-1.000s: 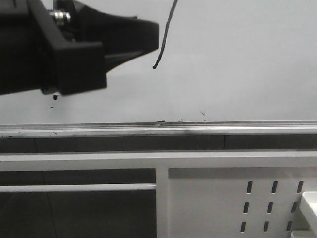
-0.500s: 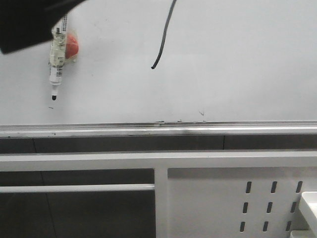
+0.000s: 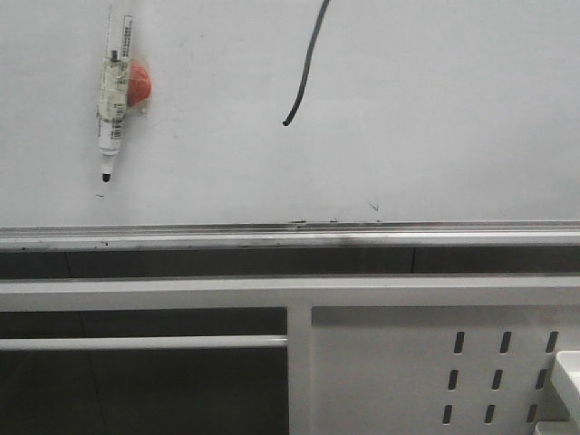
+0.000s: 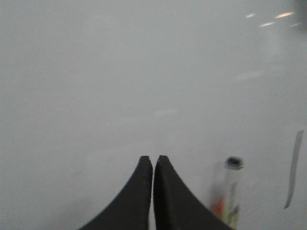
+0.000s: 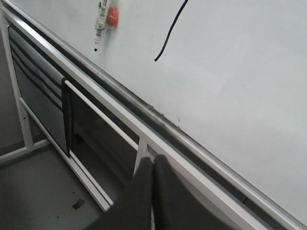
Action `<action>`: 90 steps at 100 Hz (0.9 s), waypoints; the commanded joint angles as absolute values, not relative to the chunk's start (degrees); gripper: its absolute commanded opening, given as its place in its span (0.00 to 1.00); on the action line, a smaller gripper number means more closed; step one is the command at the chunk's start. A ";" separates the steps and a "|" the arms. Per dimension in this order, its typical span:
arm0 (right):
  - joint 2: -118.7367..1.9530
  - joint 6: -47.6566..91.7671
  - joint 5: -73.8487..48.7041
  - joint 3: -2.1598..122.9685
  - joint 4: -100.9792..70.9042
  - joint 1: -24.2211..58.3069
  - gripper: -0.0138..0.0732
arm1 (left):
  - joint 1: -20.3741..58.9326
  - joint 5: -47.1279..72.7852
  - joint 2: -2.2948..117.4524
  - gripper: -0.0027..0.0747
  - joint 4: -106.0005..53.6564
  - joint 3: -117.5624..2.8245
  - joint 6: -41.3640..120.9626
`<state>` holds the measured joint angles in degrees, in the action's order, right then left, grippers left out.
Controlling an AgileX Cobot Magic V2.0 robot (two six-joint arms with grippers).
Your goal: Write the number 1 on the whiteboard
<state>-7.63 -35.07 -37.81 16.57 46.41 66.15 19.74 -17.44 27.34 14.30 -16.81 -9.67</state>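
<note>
The whiteboard point(image 3: 435, 109) fills the upper front view, with its silver tray rail point(image 3: 290, 237) along the lower edge. The number 1 point(image 3: 304, 71) is a thin black slanted stroke at top centre; it also shows in the right wrist view point(image 5: 171, 31) and blurred in the left wrist view point(image 4: 293, 168). A marker point(image 3: 112, 104) with a red blob sticks on the board at the upper left, tip down. My left gripper point(image 4: 153, 159) is shut and empty, beside the marker point(image 4: 227, 191). My right gripper point(image 5: 154, 159) is shut and empty, low in front of the rail. Neither gripper shows in the front view.
A white metal panel with oval slots point(image 3: 435, 372) stands below the rail at the right. A white frame bar point(image 3: 145, 343) crosses a dark opening at the lower left. A white box corner point(image 3: 569, 381) shows at the far right edge.
The left arm, which covered the upper left of the front view, has moved up and out of that view. The marker it hid now hangs alone on the board.
</note>
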 commanded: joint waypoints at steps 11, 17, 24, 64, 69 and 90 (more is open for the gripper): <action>-8.17 -35.12 -34.90 17.87 49.02 66.08 0.08 | 7.95 -2.12 14.26 0.01 13.99 -15.14 -14.26; -8.17 -35.12 -34.90 17.87 49.02 66.08 0.08 | 5.65 -1.64 9.35 0.01 14.01 -12.17 -14.11; -8.17 -35.12 -34.90 17.87 49.02 66.08 0.08 | 4.31 -1.64 5.36 0.01 14.01 -9.12 -14.11; -8.17 -35.12 -34.89 17.87 49.02 66.08 0.08 | 2.43 3.05 0.37 0.01 8.79 2.19 -14.21; -8.17 -35.12 -34.89 17.87 49.02 66.08 0.08 | 2.43 4.94 0.37 0.01 8.79 2.19 -14.21; -8.17 -35.12 -34.89 17.87 49.02 66.08 0.08 | 2.43 11.19 0.37 0.01 8.53 2.19 -14.13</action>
<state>-7.63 -35.07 -37.70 16.57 46.41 66.15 2.72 12.87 -0.33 9.30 0.28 -13.50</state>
